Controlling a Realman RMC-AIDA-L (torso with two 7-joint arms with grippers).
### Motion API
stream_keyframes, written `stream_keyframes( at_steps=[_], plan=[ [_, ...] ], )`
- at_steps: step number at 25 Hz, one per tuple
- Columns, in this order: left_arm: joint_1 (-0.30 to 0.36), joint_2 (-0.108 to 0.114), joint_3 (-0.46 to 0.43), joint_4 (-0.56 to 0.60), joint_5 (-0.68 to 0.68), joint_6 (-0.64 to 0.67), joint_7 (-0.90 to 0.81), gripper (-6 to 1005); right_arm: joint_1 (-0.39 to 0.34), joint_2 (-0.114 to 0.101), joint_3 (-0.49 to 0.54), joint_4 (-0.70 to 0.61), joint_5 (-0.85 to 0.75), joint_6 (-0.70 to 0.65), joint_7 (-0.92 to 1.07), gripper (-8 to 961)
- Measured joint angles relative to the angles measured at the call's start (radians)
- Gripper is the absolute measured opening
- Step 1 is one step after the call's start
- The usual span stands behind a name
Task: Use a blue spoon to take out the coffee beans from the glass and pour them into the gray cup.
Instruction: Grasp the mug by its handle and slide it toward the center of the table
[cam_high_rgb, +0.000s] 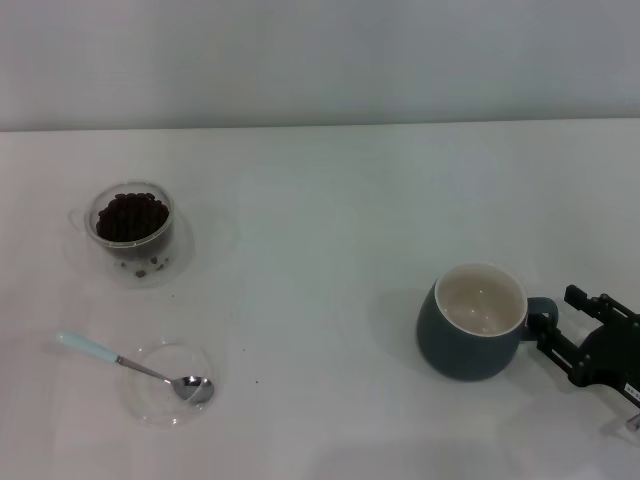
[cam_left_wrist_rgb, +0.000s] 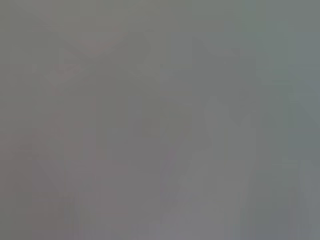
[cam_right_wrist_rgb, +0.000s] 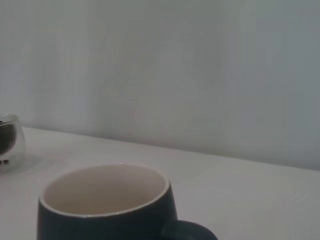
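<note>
The glass (cam_high_rgb: 132, 228) with its heap of coffee beans (cam_high_rgb: 131, 215) stands at the far left of the white table; it also shows in the right wrist view (cam_right_wrist_rgb: 10, 142). The blue spoon (cam_high_rgb: 130, 366) lies at the near left, its metal bowl in a shallow clear dish (cam_high_rgb: 165, 385) and its pale handle pointing left. The gray cup (cam_high_rgb: 472, 322) stands upright at the near right with its cream inside bare; it also shows in the right wrist view (cam_right_wrist_rgb: 105, 207). My right gripper (cam_high_rgb: 556, 320) is open, its fingers either side of the cup's handle. My left gripper is out of view.
The white table (cam_high_rgb: 330, 230) meets a pale wall at the back. A few dark specks lie near the glass and the dish. The left wrist view shows only a flat grey blur.
</note>
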Motion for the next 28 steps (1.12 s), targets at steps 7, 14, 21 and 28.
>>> stream_keyframes(
  at_steps=[7, 14, 21, 28],
  plan=[
    [-0.005, 0.001, 0.000, 0.006, 0.000, -0.008, 0.000, 834, 0.006, 0.000, -0.007, 0.000, -0.001, 0.009, 0.010, 536],
    [-0.007, 0.003, 0.000, 0.012, -0.002, -0.018, 0.001, 833, 0.009, 0.000, -0.037, -0.018, 0.000, 0.005, 0.010, 264],
    [-0.007, 0.003, 0.000, 0.020, -0.004, -0.033, 0.002, 833, 0.013, 0.000, -0.067, -0.041, 0.000, 0.008, 0.022, 150],
    [-0.007, 0.002, 0.000, 0.021, -0.004, -0.033, 0.002, 833, 0.023, 0.000, -0.140, -0.073, 0.022, 0.022, 0.044, 149]
  ],
)
